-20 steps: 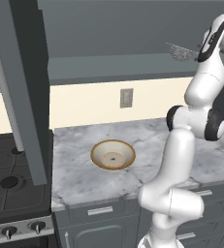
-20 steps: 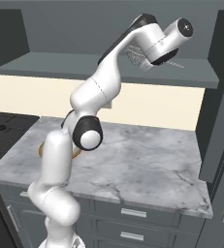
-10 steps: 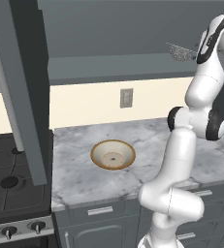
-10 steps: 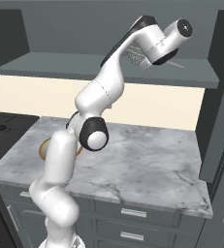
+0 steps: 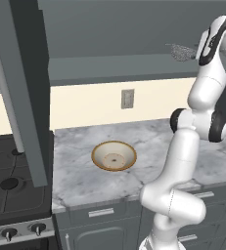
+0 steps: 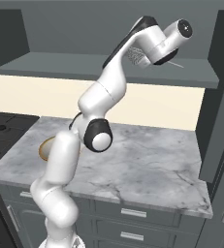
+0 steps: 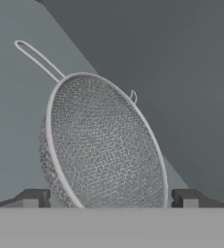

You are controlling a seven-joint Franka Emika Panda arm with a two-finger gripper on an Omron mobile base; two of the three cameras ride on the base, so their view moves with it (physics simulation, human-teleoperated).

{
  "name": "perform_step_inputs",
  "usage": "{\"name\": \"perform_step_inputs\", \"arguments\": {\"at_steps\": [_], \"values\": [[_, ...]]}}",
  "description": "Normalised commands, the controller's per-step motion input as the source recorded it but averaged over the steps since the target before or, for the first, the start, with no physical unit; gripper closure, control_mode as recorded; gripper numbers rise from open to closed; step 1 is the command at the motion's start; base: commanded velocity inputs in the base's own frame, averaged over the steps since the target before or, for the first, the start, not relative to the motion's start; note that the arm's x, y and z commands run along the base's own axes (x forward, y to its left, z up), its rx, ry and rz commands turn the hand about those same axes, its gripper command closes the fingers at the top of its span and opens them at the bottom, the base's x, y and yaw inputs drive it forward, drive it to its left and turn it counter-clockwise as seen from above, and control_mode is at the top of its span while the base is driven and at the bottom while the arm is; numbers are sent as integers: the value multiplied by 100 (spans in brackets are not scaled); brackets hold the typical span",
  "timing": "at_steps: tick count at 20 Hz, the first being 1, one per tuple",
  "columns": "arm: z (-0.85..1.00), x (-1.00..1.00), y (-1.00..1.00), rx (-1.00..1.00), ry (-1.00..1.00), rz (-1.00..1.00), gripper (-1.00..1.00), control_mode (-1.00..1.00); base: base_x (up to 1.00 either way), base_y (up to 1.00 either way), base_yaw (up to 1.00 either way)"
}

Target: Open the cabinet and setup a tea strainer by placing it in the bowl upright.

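Observation:
The cabinet (image 5: 24,93) stands open, its door swung out at the left. On its inner shelf (image 5: 119,68) lies the tea strainer (image 5: 182,52), a silver mesh cup with a thin handle. It lies tilted in the hand view (image 7: 104,145), handle pointing away. My gripper (image 7: 109,198) is open, with one fingertip on each side of the mesh cup and a gap to each. From the right base view, the strainer (image 6: 135,55) peeks out behind the hand. The bowl (image 5: 114,156), cream with a tan rim, sits on the marble counter below, to the left.
A stove (image 5: 9,183) adjoins the counter (image 5: 148,141) on the left. A wall outlet (image 5: 127,98) is behind the bowl. Grey drawers (image 5: 102,212) run under the counter. A tall dark unit (image 6: 220,97) closes the right side.
The arm's lower joints have turned slightly. The hand stays at the strainer on the shelf, jaws still open.

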Motion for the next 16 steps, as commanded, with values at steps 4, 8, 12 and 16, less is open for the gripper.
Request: {"name": "perform_step_inputs", "arguments": {"at_steps": [4, 8, 12, 16], "values": [[-7, 1, 23, 1, 0, 2, -100, -100, 0, 0, 0], [-10, 0, 29, 0, 0, 2, -100, -100, 0, 0, 0], [-11, 0, 35, 0, 0, 2, 100, -100, 0, 0, 0], [-9, 0, 32, 0, 0, 2, 100, -100, 0, 0, 0]]}}
